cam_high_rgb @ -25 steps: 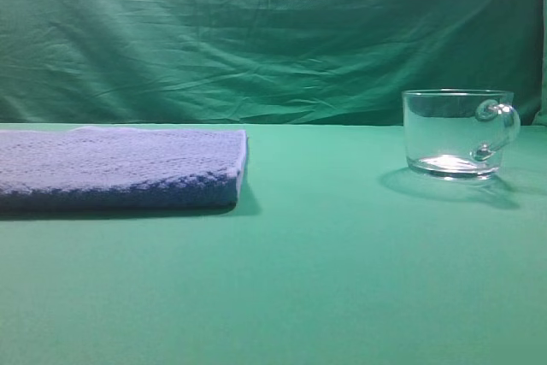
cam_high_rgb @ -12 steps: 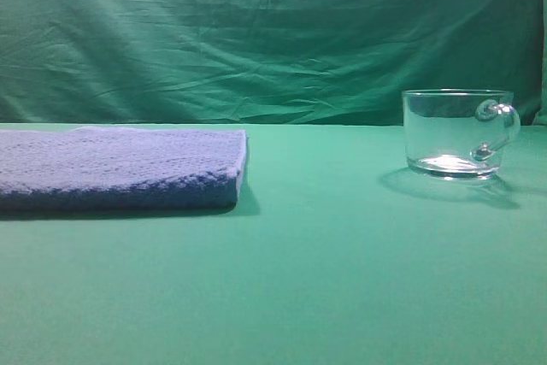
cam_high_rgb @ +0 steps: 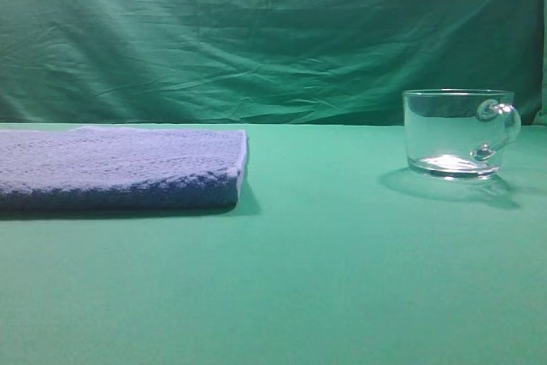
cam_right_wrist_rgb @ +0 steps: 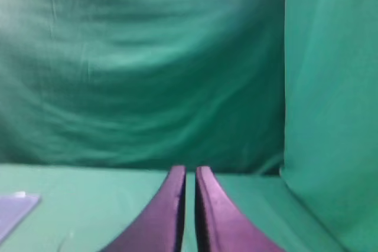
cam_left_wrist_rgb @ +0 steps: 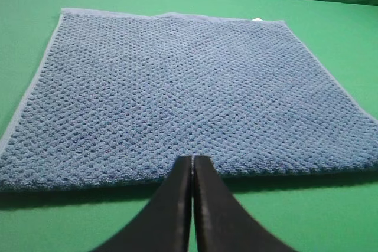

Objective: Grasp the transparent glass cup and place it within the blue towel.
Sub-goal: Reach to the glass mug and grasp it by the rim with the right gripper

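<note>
The transparent glass cup (cam_high_rgb: 457, 132) stands upright on the green table at the right of the exterior view, its loop handle facing right. The blue towel (cam_high_rgb: 120, 167) lies flat at the left; the left wrist view shows it (cam_left_wrist_rgb: 177, 92) spread wide. My left gripper (cam_left_wrist_rgb: 192, 160) is shut and empty, its tips just over the towel's near edge. My right gripper (cam_right_wrist_rgb: 190, 170) is nearly shut with a thin gap, empty, facing the green backdrop. The cup is out of both wrist views. Neither gripper shows in the exterior view.
Green cloth covers the table (cam_high_rgb: 325, 279) and hangs as a backdrop (cam_high_rgb: 256, 32). A green side drape (cam_right_wrist_rgb: 331, 98) hangs at the right of the right wrist view. A pale corner of the towel (cam_right_wrist_rgb: 15, 208) shows at its lower left.
</note>
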{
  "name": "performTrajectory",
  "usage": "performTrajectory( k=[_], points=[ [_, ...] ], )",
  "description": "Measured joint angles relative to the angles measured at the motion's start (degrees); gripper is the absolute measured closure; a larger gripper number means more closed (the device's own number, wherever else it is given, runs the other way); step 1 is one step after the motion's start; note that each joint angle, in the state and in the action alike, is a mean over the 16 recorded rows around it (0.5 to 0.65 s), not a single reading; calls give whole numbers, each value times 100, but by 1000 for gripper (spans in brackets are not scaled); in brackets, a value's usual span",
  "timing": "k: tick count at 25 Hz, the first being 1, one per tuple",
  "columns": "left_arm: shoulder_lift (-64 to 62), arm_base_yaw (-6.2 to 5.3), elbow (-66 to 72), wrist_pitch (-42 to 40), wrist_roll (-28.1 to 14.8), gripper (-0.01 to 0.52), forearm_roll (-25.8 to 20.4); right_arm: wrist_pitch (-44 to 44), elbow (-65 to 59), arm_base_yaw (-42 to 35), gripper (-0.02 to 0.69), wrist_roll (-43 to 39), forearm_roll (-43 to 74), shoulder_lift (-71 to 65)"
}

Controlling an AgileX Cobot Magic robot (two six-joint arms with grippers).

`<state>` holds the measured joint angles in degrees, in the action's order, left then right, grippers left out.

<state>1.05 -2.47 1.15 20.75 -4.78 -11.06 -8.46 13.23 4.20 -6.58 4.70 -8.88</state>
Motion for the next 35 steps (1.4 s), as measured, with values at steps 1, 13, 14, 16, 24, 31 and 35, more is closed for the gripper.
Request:
performTrajectory(
  k=[1,13,14,16,24,31,35],
  points=[
    [0,0,0,0,0,514,0,-245,207,0,618,-14,-22,-192],
    [0,0,0,0,0,514,0,-2733,2390,87,621,724,-853,-3120],
    [0,0,0,0,0,514,0,-2867,2516,129,624,851,-944,-3352],
    [0,0,0,0,0,514,0,-3095,2735,237,629,1110,-1113,-3798],
    [0,0,0,0,0,514,0,-3494,3284,876,653,1976,-1497,-5408],
    [0,0,0,0,0,514,0,-3489,3626,1304,576,2073,-1493,-6601],
    [0,0,0,0,0,514,0,-3376,3792,1376,427,2075,-1478,-7174]
  ],
)
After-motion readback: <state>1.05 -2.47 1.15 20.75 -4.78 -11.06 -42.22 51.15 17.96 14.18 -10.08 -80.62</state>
